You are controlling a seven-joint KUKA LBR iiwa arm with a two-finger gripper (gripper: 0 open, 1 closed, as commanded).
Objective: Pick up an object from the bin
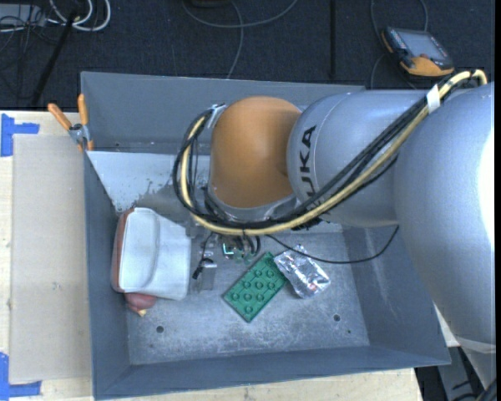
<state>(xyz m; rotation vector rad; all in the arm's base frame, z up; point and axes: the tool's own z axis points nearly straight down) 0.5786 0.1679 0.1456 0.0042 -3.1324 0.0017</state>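
Note:
My gripper (207,266) hangs low in the middle of the bin, under the arm's orange cover, which hides most of it. It sits between a white rounded plastic container (153,252) on its left and a green studded building plate (254,286) on its lower right. The container lies on the bin floor right beside the gripper, and I cannot tell whether they touch. A reddish-brown rounded thing (139,301) peeks out from under the container's lower edge. A crumpled silver foil packet (302,274) lies just right of the green plate.
The arm reaches in from the right and covers the bin's upper right part. The bin floor along the front wall, below the green plate, is bare grey metal. The left wall slopes down just behind the white container.

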